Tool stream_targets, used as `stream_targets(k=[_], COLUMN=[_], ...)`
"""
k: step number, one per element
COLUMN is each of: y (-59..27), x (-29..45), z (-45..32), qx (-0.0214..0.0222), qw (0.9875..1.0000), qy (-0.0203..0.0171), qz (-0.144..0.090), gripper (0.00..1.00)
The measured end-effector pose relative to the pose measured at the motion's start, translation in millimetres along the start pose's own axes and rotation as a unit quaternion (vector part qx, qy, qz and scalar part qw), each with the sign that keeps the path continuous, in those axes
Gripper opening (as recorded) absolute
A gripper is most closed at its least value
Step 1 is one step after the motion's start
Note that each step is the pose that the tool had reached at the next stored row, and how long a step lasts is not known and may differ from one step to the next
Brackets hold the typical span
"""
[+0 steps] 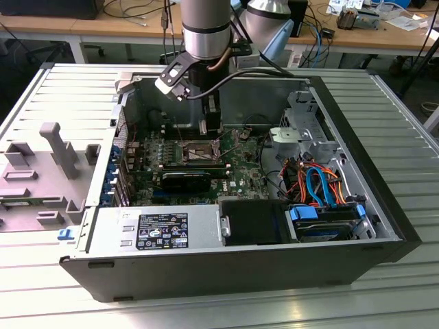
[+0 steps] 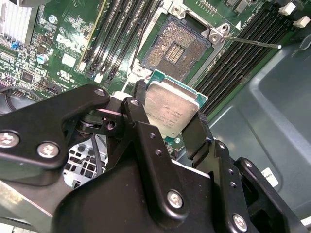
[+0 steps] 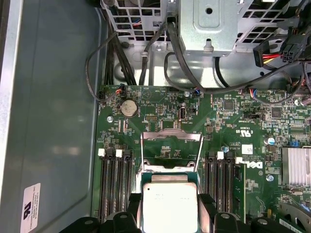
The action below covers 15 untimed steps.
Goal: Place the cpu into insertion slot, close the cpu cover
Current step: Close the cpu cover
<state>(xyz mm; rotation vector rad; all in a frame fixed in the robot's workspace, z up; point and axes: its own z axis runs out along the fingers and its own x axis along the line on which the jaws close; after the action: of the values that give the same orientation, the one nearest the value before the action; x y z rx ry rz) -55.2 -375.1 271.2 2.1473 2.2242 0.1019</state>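
hand [image 2: 171, 112] | clenched on cpu [image 2: 171, 108] | above insertion slot [image 2: 176, 46] | cpu cover [image 3: 171, 150] raised

The tool [image 2: 167, 114] is holding the cpu [image 2: 171, 109] just above the insertion slot [image 2: 173, 47], with memory slots [image 2: 114, 36] lying on either side.

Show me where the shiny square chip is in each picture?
Exterior view: too small to make out, under the gripper above the board.
Second wrist view: the cpu sits clamped between the black fingers, just short of the open slot.
First wrist view: cpu between the fingers.
Shared landmark: the black memory slots.
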Motion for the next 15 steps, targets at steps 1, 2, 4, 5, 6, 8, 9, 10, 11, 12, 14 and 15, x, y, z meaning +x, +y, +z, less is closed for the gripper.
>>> stream_targets(k=[1,2,4,5,6,8,9,10,11,12,14,15], y=[-0.3,-0.6,-1.4,-1.9,-2.2,-3.5,-3.5,-7.7,-9.8,-9.8,-9.8,-9.8], x=[0.0,0.0,0.0,0.0,0.1,0.1,0.1,0.2,0.2,0.2,0.2,0.2], z=[0.1,0.2,0.4,0.6,0.7,1.3,1.4,4.8,8.8,8.9,9.2,9.3], qx=[0.0000,0.0000,0.0000,0.0000,0.0000,0.0000,0.0000,0.0000,0.0000,0.0000,0.0000,0.0000], qw=[1.0000,1.0000,1.0000,1.0000,1.0000,1.0000,1.0000,1.0000,1.0000,1.0000,1.0000,1.0000], qy=[0.0000,0.0000,0.0000,0.0000,0.0000,0.0000,0.0000,0.0000,0.0000,0.0000,0.0001,0.0000], qz=[0.000,0.000,0.000,0.000,0.000,0.000,0.000,0.000,0.000,0.000,0.000,0.000], gripper=[0.55,0.55,0.55,0.55,0.55,0.55,0.55,0.55,0.55,0.55,0.55,0.55])
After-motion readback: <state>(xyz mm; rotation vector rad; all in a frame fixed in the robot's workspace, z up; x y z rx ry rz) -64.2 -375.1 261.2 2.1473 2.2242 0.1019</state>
